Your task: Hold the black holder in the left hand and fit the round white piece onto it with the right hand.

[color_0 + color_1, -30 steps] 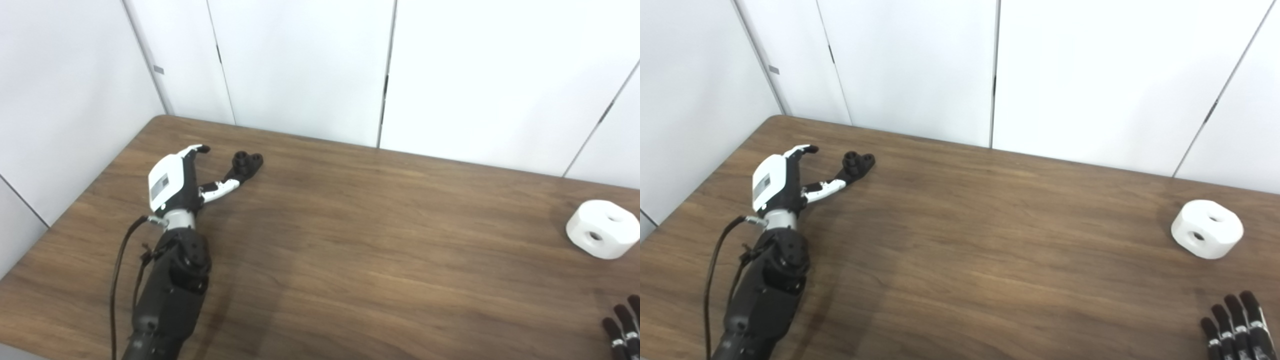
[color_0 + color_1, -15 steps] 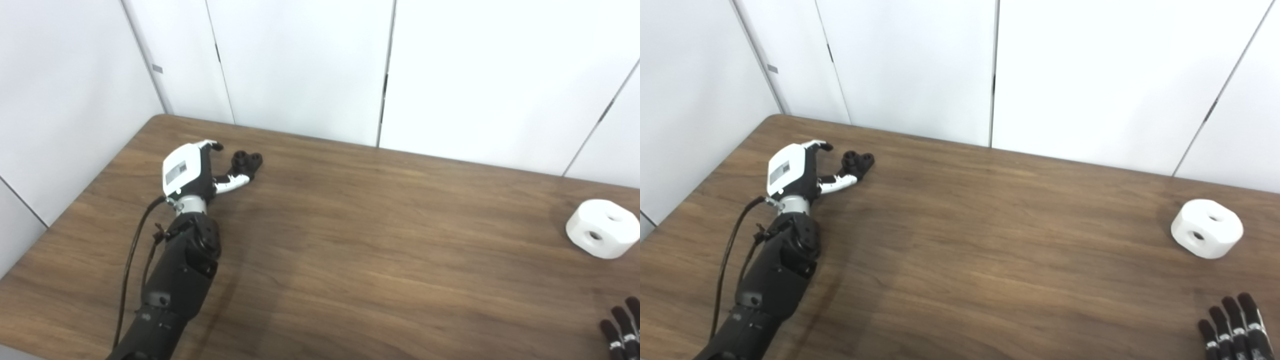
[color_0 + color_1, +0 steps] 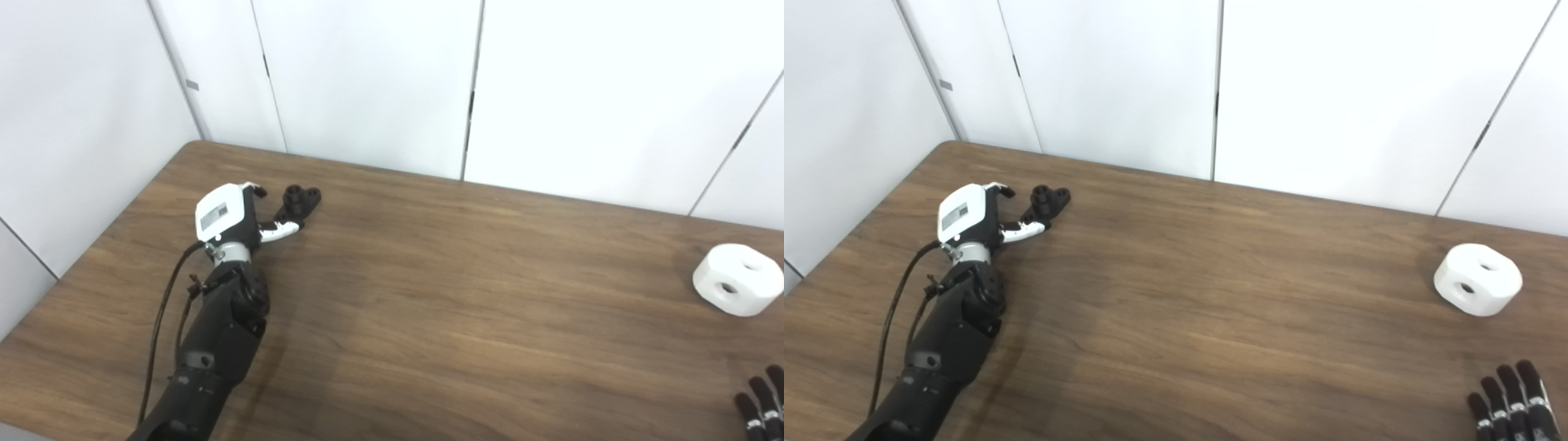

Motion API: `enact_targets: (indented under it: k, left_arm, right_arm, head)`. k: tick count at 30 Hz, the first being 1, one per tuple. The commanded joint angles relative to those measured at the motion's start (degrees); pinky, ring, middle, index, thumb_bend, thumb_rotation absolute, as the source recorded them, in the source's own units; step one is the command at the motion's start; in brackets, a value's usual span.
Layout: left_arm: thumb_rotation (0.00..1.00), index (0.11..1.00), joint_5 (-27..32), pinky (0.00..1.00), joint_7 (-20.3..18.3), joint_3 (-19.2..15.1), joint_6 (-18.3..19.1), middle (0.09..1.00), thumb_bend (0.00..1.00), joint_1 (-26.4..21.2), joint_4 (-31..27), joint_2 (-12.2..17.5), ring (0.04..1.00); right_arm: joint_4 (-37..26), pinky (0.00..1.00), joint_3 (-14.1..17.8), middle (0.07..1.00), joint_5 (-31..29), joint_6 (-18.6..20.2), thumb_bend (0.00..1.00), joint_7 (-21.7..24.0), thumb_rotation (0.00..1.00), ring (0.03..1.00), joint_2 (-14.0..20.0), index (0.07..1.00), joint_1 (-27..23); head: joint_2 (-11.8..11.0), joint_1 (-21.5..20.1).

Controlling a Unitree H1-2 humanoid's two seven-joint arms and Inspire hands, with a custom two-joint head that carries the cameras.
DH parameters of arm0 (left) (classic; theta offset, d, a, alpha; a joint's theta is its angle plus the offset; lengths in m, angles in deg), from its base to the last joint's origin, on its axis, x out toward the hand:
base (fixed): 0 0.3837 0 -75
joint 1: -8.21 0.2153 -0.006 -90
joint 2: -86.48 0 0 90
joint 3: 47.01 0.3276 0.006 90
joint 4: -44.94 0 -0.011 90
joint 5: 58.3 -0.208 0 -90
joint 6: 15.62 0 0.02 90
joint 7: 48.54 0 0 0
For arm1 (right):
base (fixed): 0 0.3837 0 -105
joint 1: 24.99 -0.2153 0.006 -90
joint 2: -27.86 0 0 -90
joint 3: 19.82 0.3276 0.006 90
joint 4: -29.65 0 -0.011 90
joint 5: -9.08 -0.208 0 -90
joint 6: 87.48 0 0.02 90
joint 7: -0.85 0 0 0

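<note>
The black holder [image 3: 301,199] lies on the brown table [image 3: 429,275] near its far left corner. My left hand [image 3: 236,214] sits just left of the holder, open, with its thumb reaching under the holder's near end and its fingers curled beside it. The round white piece [image 3: 738,287] with two holes rests at the far right of the table. Only the fingertips of my right hand [image 3: 1513,401] show at the bottom right edge, spread and holding nothing, well short of the white piece.
White wall panels [image 3: 367,79] stand close behind the table's far edge. The table's left edge runs diagonally past my left arm [image 3: 208,349].
My left hand has moved forward to the holder and its fingers have curled in a little. The holder, the white piece and my right hand have stayed in place.
</note>
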Motion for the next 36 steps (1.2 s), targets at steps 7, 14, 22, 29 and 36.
enact_targets:
  k: [7,14,22,29,36]
  left_arm:
    - [0.38,0.715,-2.6,0.99,0.5,-0.6,0.1,0.858,0.89,-3.8,0.7,0.8,0.92]
    - [0.37,0.669,-2.0,0.97,1.0,0.3,0.1,0.834,0.89,-4.5,2.3,0.9,0.909]
    - [0.4,0.666,-2.0,0.97,-0.6,0.3,0.1,0.84,0.88,-5.5,3.0,0.5,0.909]
    - [0.36,0.628,0.9,0.94,1.1,1.8,-0.2,0.815,0.87,-5.7,3.6,0.5,0.884]
    - [0.34,0.612,2.7,0.93,1.8,2.6,-0.1,0.804,0.86,-5.6,3.8,0.8,0.878]
  right_arm:
    - [-0.4,1.0,-0.3,1.0,-0.2,1.7,0.58,-0.4,1.0,1.0,0.4,1.0,1.2]
    - [-0.6,1.0,-0.5,1.0,0.1,1.7,0.57,-0.4,1.0,1.0,0.4,1.0,1.2]
    - [-0.4,1.0,-0.6,1.0,0.0,1.6,0.57,-0.2,1.0,1.0,0.4,1.0,1.2]
    - [-0.6,1.0,-0.6,1.0,0.0,2.0,0.57,-0.4,1.0,1.0,0.3,1.0,1.2]
    - [-0.7,1.0,-0.5,1.0,-0.7,2.1,0.58,-0.1,1.0,1.0,0.4,1.0,1.4]
  head:
    - [0.2,-0.1]
    - [0.3,-0.3]
    - [0.3,-0.4]
    - [0.6,-0.6]
    - [0.9,-0.7]
